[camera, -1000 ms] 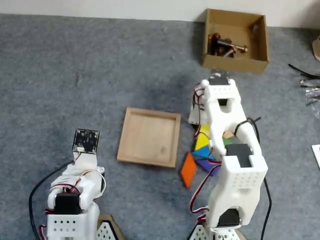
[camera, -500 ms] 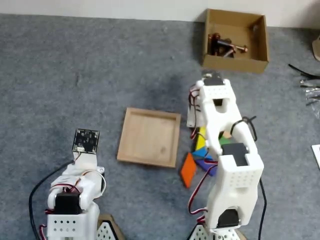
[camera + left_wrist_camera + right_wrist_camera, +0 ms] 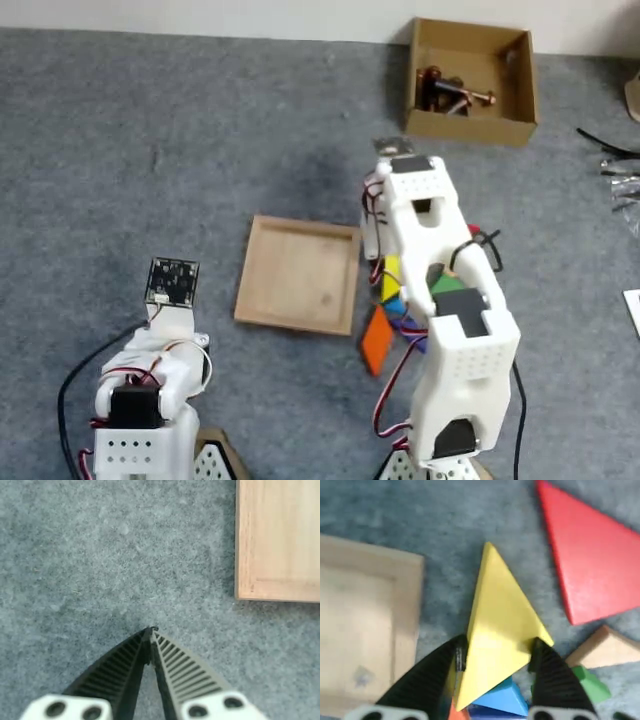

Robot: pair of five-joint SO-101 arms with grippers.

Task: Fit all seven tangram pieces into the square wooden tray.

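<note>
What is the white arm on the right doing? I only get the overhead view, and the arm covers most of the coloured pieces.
Observer: Its end effector is shut on a yellow triangle, one finger on each side, right beside the wooden tray.
Operator: And the other arm's tip? I can't make it out from up here.
Observer: That end effector is shut on nothing, above bare carpet near a corner of the tray.
</note>
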